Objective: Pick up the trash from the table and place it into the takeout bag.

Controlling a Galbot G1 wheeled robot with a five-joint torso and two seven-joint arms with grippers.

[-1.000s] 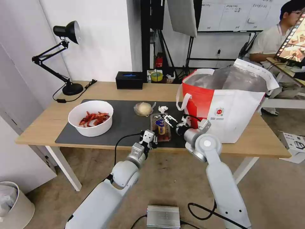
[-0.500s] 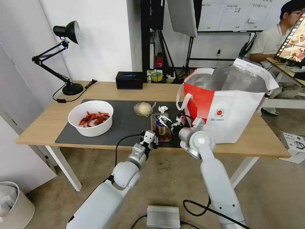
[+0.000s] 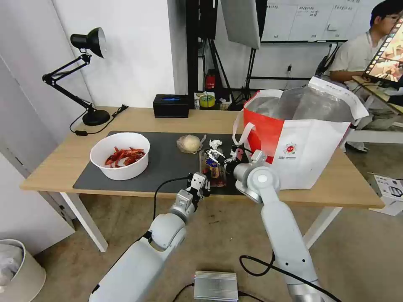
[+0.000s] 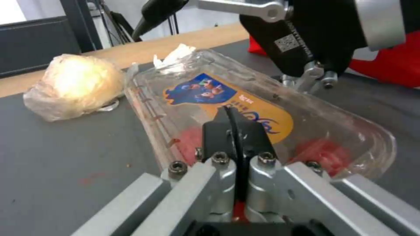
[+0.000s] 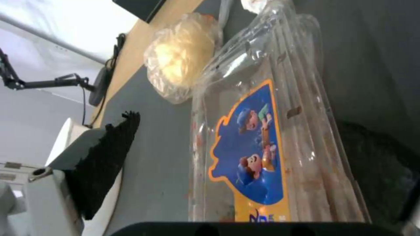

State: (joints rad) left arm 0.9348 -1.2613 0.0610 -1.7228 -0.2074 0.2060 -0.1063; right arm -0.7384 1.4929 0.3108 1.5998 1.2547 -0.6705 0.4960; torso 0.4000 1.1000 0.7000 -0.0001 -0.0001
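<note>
Both grippers sit at the clamshell box [image 3: 212,167] on the mat: right gripper [image 3: 222,156], fingers spread and empty, has slid in over the box's far end since a second ago, left gripper [image 3: 200,184] clenched at its near edge, so pickup looks imminent.

A white round bowl [image 3: 120,155] of red crayfish shells sits on the left of the dark grey mat [image 3: 168,165] on the light-wood table [image 3: 63,161]. Mid-mat lies a clear bag with a beige lump [image 3: 189,144], and just right of it a small crumpled tissue [image 3: 215,144]. The clear clamshell box [image 3: 212,168], blue-and-orange label up, lies flat at the mat's near edge. The red-and-white takeout bag [image 3: 308,144] stands open on the right.
</note>
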